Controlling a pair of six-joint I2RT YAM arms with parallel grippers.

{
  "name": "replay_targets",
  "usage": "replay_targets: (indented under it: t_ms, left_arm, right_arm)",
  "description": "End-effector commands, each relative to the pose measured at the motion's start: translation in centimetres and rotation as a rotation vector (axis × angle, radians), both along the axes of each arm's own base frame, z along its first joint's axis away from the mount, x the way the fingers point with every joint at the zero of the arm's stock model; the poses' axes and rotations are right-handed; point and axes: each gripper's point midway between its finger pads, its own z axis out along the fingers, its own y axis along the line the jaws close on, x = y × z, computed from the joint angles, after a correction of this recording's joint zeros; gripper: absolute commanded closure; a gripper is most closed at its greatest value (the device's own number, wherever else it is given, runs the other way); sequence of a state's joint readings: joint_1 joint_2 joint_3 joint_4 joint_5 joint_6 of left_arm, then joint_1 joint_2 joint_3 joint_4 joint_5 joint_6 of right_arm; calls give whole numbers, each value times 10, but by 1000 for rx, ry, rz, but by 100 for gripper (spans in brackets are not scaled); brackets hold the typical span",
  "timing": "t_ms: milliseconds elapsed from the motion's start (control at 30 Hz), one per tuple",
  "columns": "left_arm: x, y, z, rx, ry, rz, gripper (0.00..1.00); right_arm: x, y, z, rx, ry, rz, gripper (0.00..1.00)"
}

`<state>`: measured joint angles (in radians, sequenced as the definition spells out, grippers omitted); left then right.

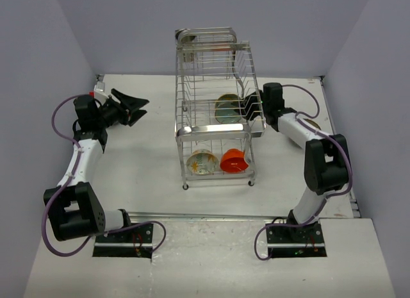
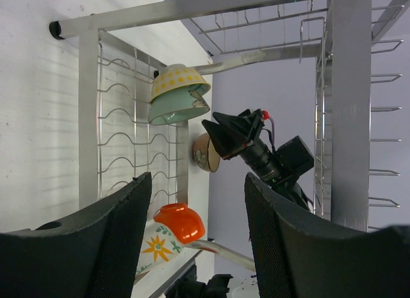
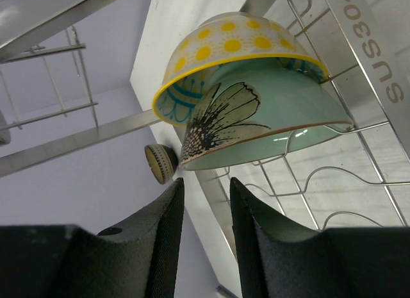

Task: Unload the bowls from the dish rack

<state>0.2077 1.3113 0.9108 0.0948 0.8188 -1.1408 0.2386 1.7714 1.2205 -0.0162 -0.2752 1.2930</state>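
Setting: white table (image 1: 141, 163) closed in by pale lilac walls (image 1: 128, 29), with both arm bases bolted at the near edge.
Dish rack: the tall chrome wire dish rack (image 1: 214, 128) stands upright in the middle of the table, between the two arms, with its shiny front bars facing the bases.
Lower tier: the orange-red bowl (image 1: 234, 161) and the pale flowered bowl (image 1: 202, 162) stand on edge just beside each other at the front. From above, the pale one is on the left.
Middle tier: the green bowl (image 3: 275, 118), which has a dark painted flower and a brown rim, is nested with the yellow-dotted bowl (image 3: 237, 41). The pair leans on edge against the wire dividers, toward the rack's right side.
Brown bowl: the small brown bowl (image 2: 205, 152) shows beyond the rack on the right side. It is outside the wires and mostly hidden by the right arm from above.
Left gripper: the left gripper (image 1: 141, 111) hangs well to the left of the rack and points toward it. Its fingers (image 2: 115, 234) are spread wide with nothing between them.
Right gripper: the right gripper (image 1: 251, 107) is at the rack's right side, level with the middle tier and just beside the nested pair. Its fingers (image 3: 154, 240) are partly apart, leaving a narrow empty gap. In its own camera they sit close to the green bowl but clear of it.
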Motion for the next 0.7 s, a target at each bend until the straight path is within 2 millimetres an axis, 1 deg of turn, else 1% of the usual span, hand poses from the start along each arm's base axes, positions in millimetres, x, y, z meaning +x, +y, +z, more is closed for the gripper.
replay_targets:
  t_ms: [0, 133, 167, 233, 300, 400, 433, 467, 500, 533, 600, 633, 667]
  left_arm:
    - [1, 2, 10, 15, -56, -15, 39]
    - [0, 2, 10, 21, -54, -14, 39]
    - [0, 2, 9, 21, -52, -14, 39]
    - [0, 2, 9, 16, -50, -13, 39]
    - [0, 1, 12, 14, -57, -15, 39]
    - [0, 1, 16, 15, -65, -13, 39]
    - [-1, 1, 17, 14, -65, -14, 39]
    - [-1, 1, 17, 14, -65, -14, 39]
    - [-1, 1, 17, 14, -65, -14, 39]
    - [-1, 1, 16, 13, -64, -15, 39]
    - [-1, 0, 17, 10, -65, -19, 39]
    - [-1, 0, 18, 12, -69, -20, 39]
    - [0, 1, 18, 13, -71, -18, 38]
  right_arm:
    - [7, -8, 42, 22, -97, -41, 64]
    - [11, -8, 50, 26, -113, -47, 64]
    - [10, -8, 48, 22, -94, -46, 64]
    - [16, -8, 48, 29, -89, -54, 64]
    - [18, -9, 42, 30, -60, -57, 64]
    - [28, -6, 37, 43, -43, -71, 64]
    - [33, -6, 39, 52, -45, -77, 64]
    - [36, -5, 31, 46, -26, -83, 64]
    - [38, -5, 29, 43, -15, -87, 64]
    - [42, -4, 31, 43, -16, -87, 64]
    - [43, -5, 22, 29, 5, -97, 64]
    - [39, -5, 16, 29, 16, -99, 64]
    - [39, -5, 16, 32, 3, -101, 64]
